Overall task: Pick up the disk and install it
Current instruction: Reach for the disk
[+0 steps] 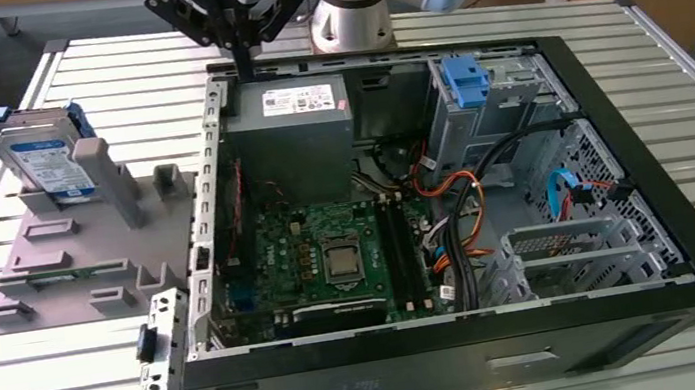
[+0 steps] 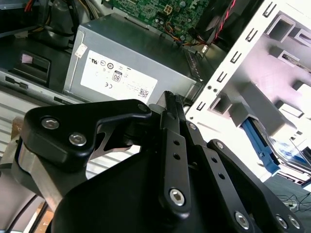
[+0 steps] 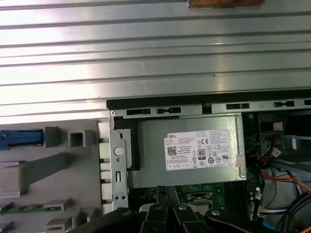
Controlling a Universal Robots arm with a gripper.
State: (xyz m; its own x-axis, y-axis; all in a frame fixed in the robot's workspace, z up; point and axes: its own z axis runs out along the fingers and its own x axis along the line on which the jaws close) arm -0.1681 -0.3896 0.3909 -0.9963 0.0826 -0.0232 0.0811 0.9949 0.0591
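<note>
While the disk (image 1: 47,159) stands well apart, the fingers (image 2: 172,111) press together, holding nothing.

- Black linkage gripper (image 1: 246,73): base cut off by the exterior view's top edge.
- Silver-grey rectangular disk in blue plastic carrier (image 1: 47,159), well aside from the gripper: lower end hidden in a grey plastic fixture (image 1: 74,261).
- Grey metal box (image 2: 126,63): far left corner at the gripper.

On slatted table (image 1: 37,387): computer case (image 1: 476,351); grey rack (image 1: 67,260).
</note>
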